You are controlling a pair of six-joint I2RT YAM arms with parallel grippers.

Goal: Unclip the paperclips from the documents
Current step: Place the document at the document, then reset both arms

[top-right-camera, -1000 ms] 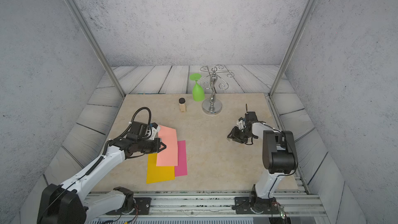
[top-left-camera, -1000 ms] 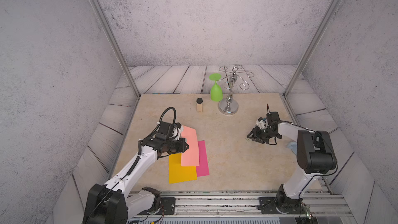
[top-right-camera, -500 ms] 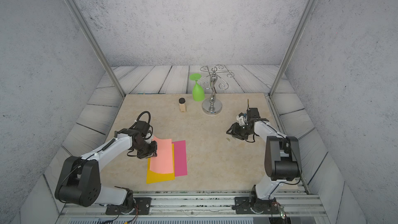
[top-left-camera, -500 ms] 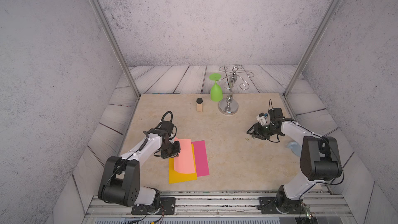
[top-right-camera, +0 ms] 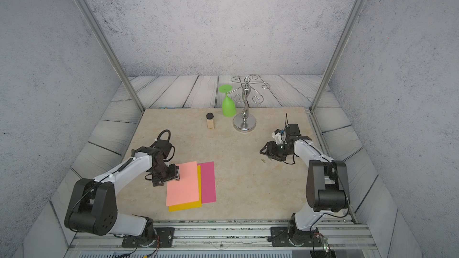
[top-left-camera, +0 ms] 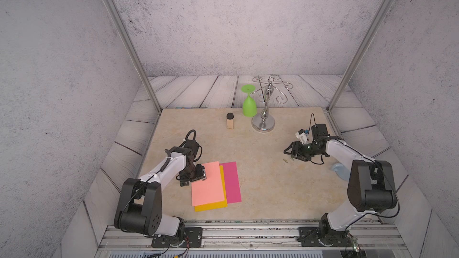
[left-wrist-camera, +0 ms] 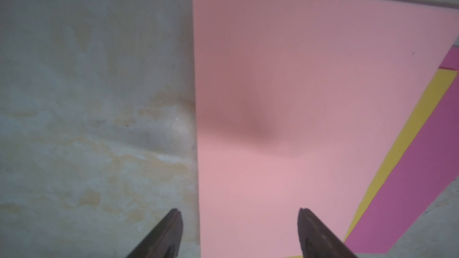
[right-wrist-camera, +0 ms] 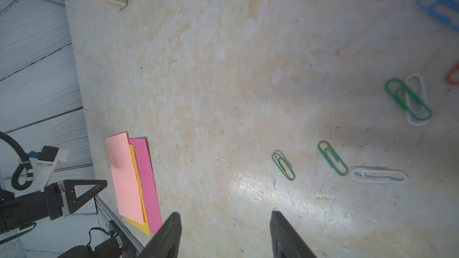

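While low, left claw (left-wrist-camera: 239, 211) wide-open.

Left gripper (top-left-camera: 201, 174) at 9 o'clock, right gripper (top-left-camera: 288, 153) at 3 o'clock; left points down, right points inward, jaws apart.

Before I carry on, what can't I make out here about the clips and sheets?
- Clips in top views: specks, colours and count unreadable.
- Blue clip and red clip, right wrist view: cut off by the frame edge.
- Yellow sheet: mostly under the pink sheet.
- Pink sheet's edge, top views: partly covered by the left gripper.
- Left wrist view: sheets partly cut off by the frame edge, so a clip there would not show.
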